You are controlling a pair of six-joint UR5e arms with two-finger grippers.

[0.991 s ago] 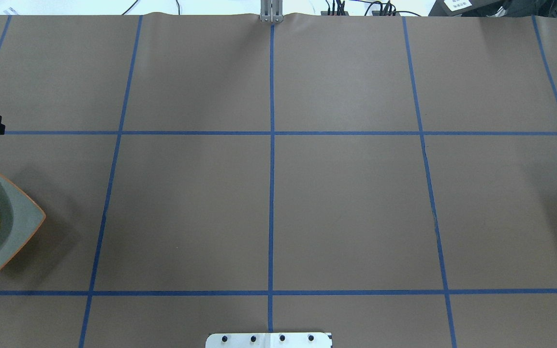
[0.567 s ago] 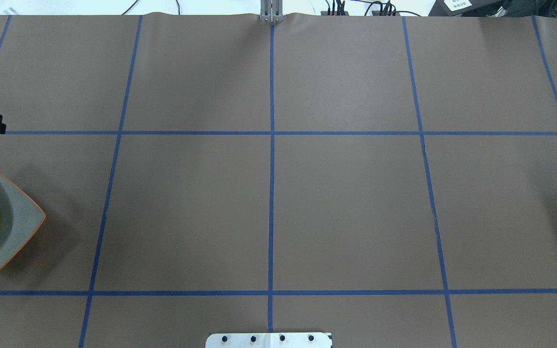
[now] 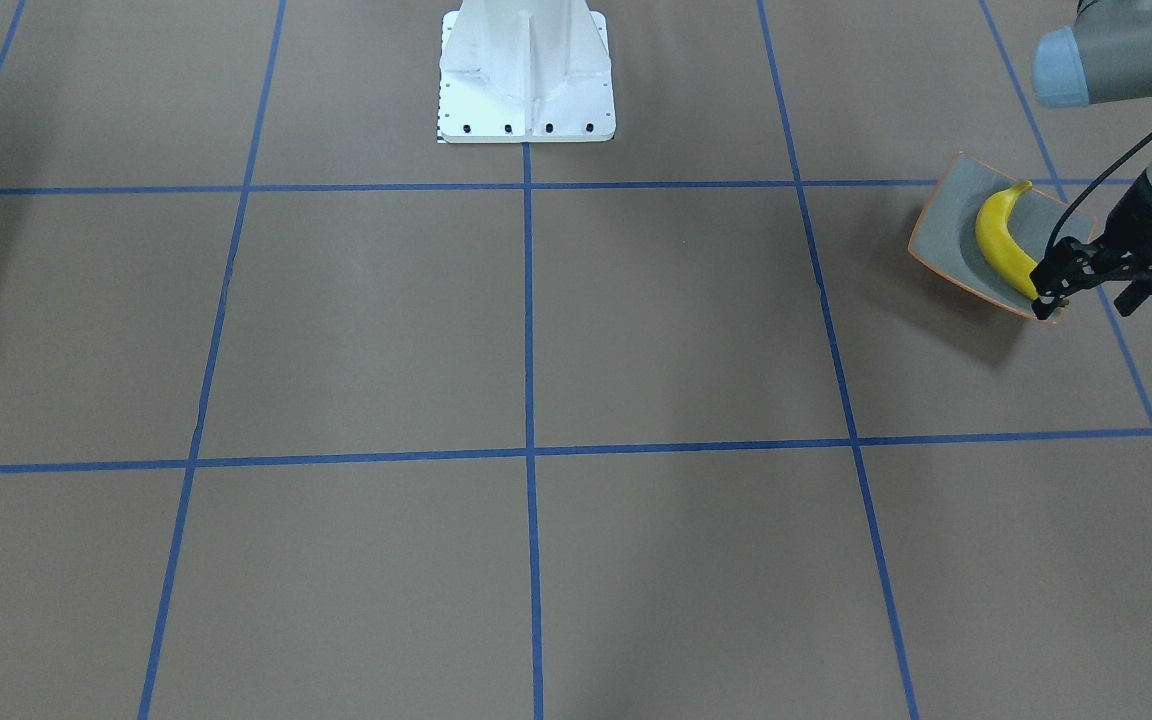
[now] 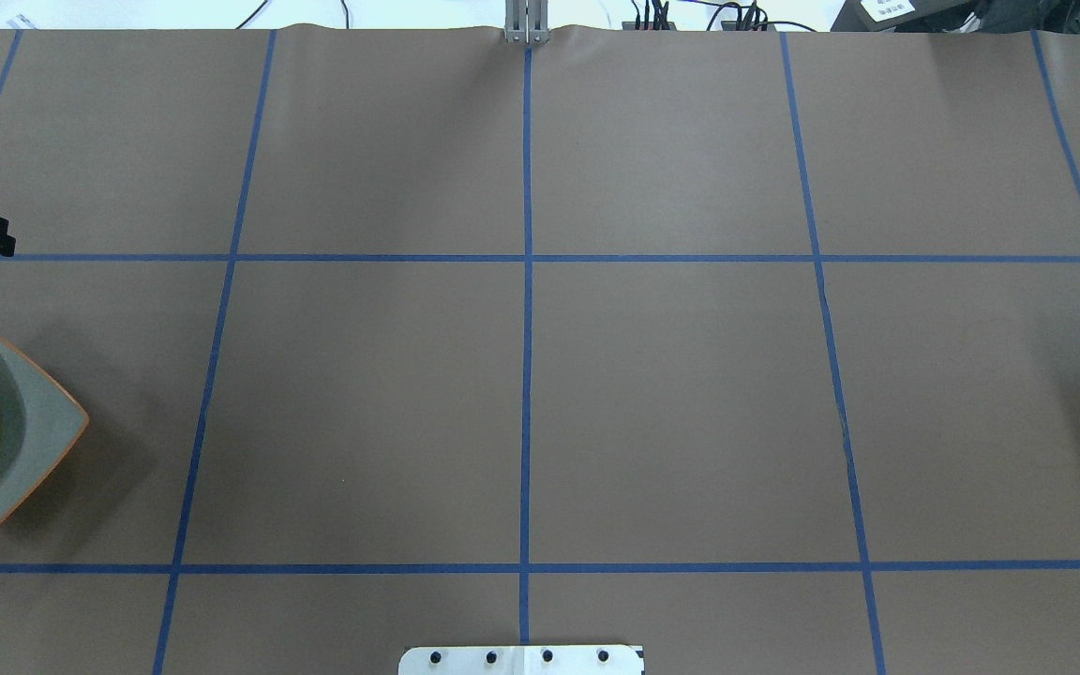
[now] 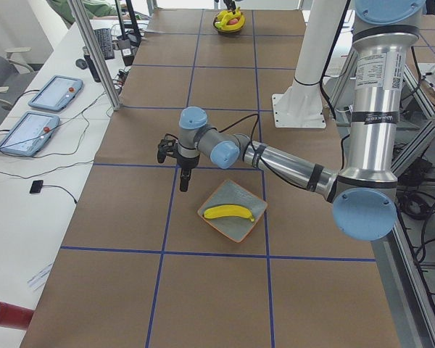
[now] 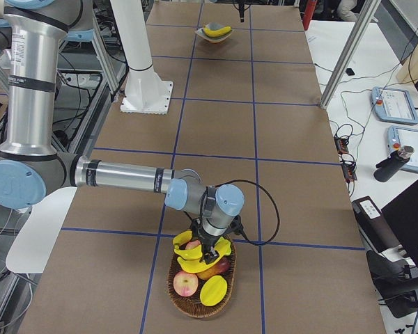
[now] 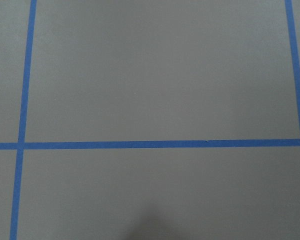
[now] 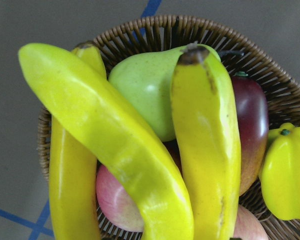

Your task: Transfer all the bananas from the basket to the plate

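- jaws unreadable on both: left gripper (image 3: 1048, 298) hung just beside the plate (image 3: 946, 225), right gripper (image 6: 207, 255) sat low over the basket (image 8: 270, 65), well apart from the plate.
- one banana (image 3: 1001, 245) lay on the plate, while at least two bananas (image 8: 205, 150) lay in the basket; most of the job looked undone.
- brown table (image 4: 671, 394) with a blue tape grid; tablets (image 5: 54, 93) on a bench well apart from the plate.

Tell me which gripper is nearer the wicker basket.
Right. The right gripper hangs directly over the basket, close above its bananas. The left gripper is at the table's other end, beside the plate.
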